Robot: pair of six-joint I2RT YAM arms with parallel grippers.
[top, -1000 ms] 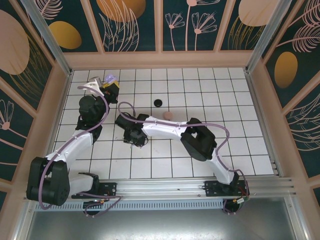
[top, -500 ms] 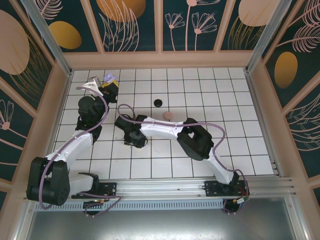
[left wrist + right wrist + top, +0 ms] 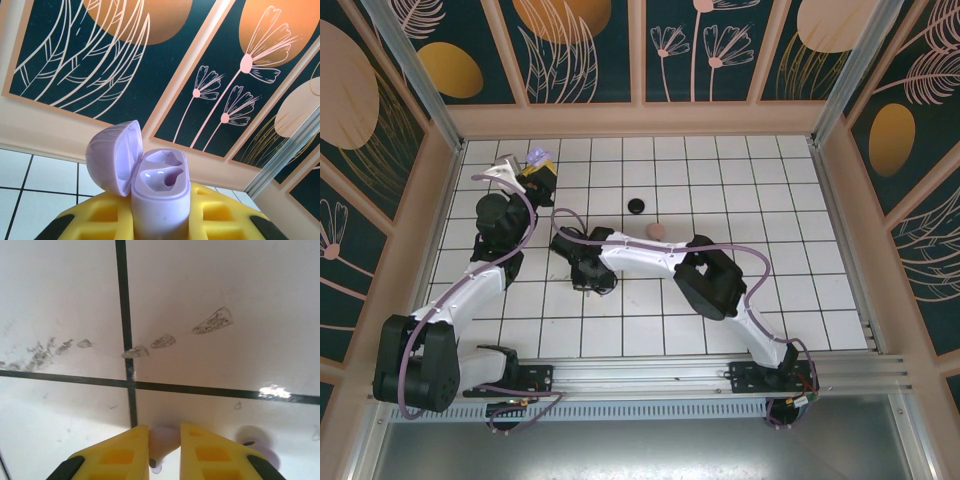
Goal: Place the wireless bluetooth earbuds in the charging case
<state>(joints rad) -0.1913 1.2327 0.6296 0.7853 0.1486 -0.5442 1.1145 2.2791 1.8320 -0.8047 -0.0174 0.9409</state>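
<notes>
Small black case [image 3: 637, 206] and pink case [image 3: 657, 231] on tiles [image 3: 740, 180] beside right arm [image 3: 650, 255]

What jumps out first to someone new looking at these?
First is the open lilac charging case, its lid flipped back and its sockets apparently empty. The left gripper holds it up at the far-left of the tiled table. Next is the right gripper, low over the tiles near mid-table, with its yellow fingers pinching a pale earbud.
</notes>
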